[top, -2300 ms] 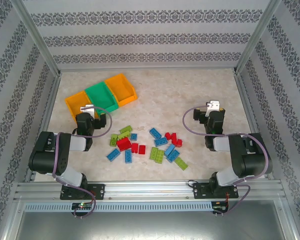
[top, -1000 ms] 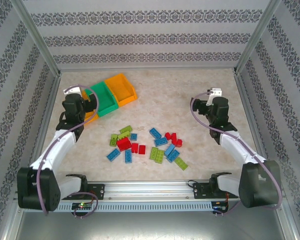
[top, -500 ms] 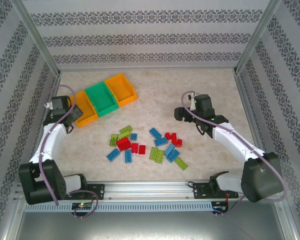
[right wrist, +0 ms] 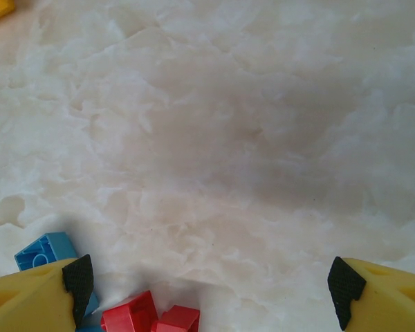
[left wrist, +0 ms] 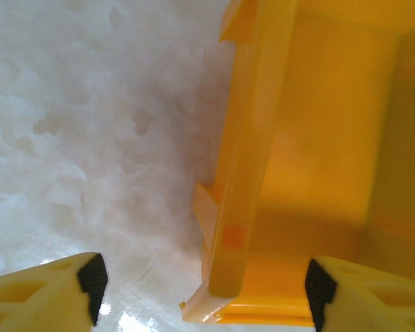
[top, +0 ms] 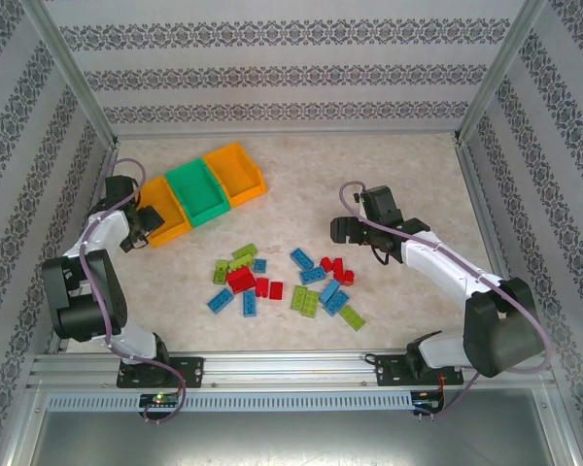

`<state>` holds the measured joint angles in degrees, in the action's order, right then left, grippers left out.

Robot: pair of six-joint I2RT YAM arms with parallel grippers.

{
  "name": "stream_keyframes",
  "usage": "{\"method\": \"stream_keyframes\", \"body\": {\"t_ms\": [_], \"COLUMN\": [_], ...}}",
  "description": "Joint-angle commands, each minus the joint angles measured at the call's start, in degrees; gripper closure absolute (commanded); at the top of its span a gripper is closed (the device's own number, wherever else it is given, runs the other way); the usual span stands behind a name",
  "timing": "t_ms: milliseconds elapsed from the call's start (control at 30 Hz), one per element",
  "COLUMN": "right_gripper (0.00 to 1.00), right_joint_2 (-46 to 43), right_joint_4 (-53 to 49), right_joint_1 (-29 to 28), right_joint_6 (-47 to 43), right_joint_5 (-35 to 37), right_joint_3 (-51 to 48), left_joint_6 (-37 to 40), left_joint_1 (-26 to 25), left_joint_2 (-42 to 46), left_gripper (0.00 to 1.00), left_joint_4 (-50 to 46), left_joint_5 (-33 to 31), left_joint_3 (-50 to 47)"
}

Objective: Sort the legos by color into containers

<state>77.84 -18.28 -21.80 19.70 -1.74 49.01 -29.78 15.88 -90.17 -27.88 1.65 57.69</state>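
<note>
In the overhead view, the legos [top: 277,282] are seen scattered on the table [top: 369,165] near its middle, all lying outside the containers. At about 10 o'clock from the pile a slanted row is formed by the left orange bin [top: 163,209], the green bin [top: 196,191] and the right orange bin [top: 235,173], set side by side. The left gripper [top: 146,221] is found at the near-left end of the left orange bin. The right gripper [top: 342,231] is held over bare table at about 2 o'clock from the pile, close to the red bricks. In the left wrist view, the fingers [left wrist: 90,277] are held wide apart astride a wall of the orange bin, one at 7 o'clock over the table and one at 5 o'clock over the bin's inside, without gripping it. In the right wrist view, the fingers [right wrist: 76,280] are likewise spread, with bare table between them. A blue lego [right wrist: 45,252] is seen just beside the 7 o'clock finger, and red legos [right wrist: 149,318] at 6 o'clock.
</note>
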Motion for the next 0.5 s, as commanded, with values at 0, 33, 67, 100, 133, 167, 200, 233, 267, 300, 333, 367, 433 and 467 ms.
{"method": "stream_keyframes", "body": {"t_ms": [0, 33, 67, 100, 133, 167, 200, 233, 267, 300, 333, 367, 433, 467], "right_gripper": [0.09, 0.09, 0.09, 0.09, 0.08, 0.08, 0.08, 0.08, 0.07, 0.07, 0.07, 0.07, 0.07, 0.07], "right_joint_2": [0.60, 0.64, 0.64, 0.55, 0.53, 0.42, 0.25, 0.06, -0.14, -0.36, -0.58, -0.83, -1.20, -1.38], "right_joint_4": [-1.74, -1.88, -2.07, -2.16, -2.27, -2.35, -2.32, -2.36, -2.37, -2.53, -2.61, -2.77, -3.14, -3.47], "right_joint_1": [-0.87, -0.87, -0.87, -0.87, -0.88, -0.88, -0.87, -0.87, -0.87, -0.87, -0.87, -0.87, -0.87, -0.87], "right_joint_6": [1.04, 1.04, 1.08, 1.12, 1.10, 1.17, 1.19, 1.18, 1.20, 1.18, 1.13, 1.04, 0.83, 0.82], "right_joint_5": [1.73, 1.87, 2.13, 2.29, 2.50, 2.59, 2.66, 2.70, 2.86, 2.90, 3.02, 3.05, 3.21, 3.27], "right_joint_3": [1.46, 1.39, 1.35, 1.18, 1.09, 0.93, 0.76, 0.58, 0.41, 0.30, 0.14, -0.03, -0.31, -0.49], "left_joint_6": [1.04, 1.08, 1.13, 1.17, 1.38, 1.56, 1.71, 1.83, 1.92, 2.05, 2.39, 2.72, 3.74, 4.24], "left_joint_1": [0.47, 0.45, 0.40, 0.43, 0.38, 0.42, 0.39, 0.30, 0.21, -0.08, -0.55, -1.26, -3.46, -4.95], "left_joint_2": [-2.00, -2.61, -3.13, -3.49, -3.73, -3.70, -3.46, -3.14, -2.71, -2.32, -1.92, -1.60, -1.31, -1.17], "left_gripper": [0.35, 0.37, 0.41, 0.47, 0.54, 0.62, 0.69, 0.73, 0.76, 0.79, 0.82, 0.86, 0.90, 0.92], "left_joint_4": [-0.05, 0.08, 0.32, 0.66, 1.02, 1.28, 1.78, 2.27, 2.90, 3.69, 4.27, 4.74, 5.33, 5.46], "left_joint_5": [1.24, 1.36, 1.34, 1.46, 1.70, 1.81, 1.90, 2.25, 2.80, 3.41, 4.10, 4.53, 4.85, 4.90], "left_joint_3": [2.13, 2.33, 2.34, 2.19, 2.06, 1.83, 1.36, 1.06, 0.54, 0.11, -0.23, -0.45, -0.26, -0.10]}}
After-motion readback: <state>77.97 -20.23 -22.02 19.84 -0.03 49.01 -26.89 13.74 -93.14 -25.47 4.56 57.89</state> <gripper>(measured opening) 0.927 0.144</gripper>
